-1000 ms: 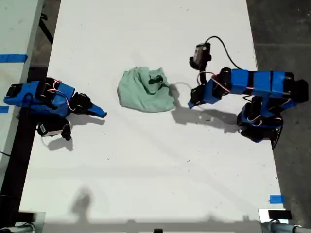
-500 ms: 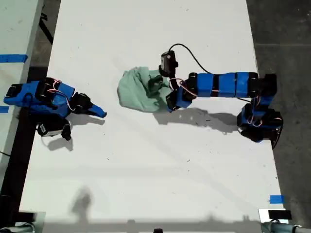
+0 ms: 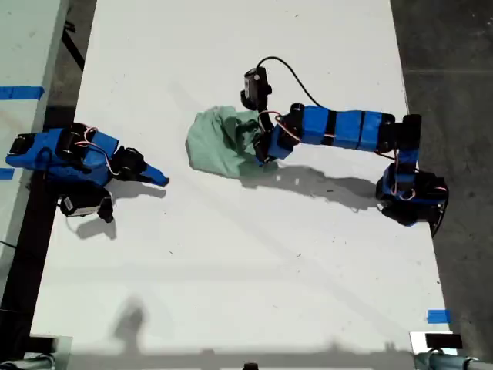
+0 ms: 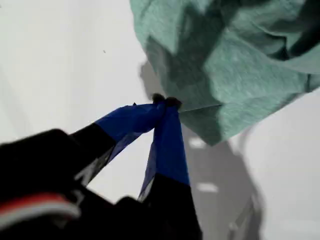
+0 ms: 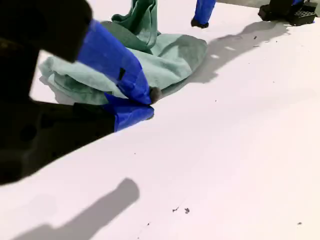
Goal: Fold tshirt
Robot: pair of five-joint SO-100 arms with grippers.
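Two gripper tips meet at the hem in your first wrist view: my first gripper (image 4: 165,102) has its jaws together right at the edge of the tshirt (image 4: 235,60), but you cannot tell whether any cloth is pinched. My second gripper (image 5: 147,102), jaws together on nothing, hovers over the table (image 3: 231,270) at the exterior view's left, well apart from the tshirt. That garment lies crumpled mid-table, so no fold is made; spreading and folding all remain. No writing or labels are readable.
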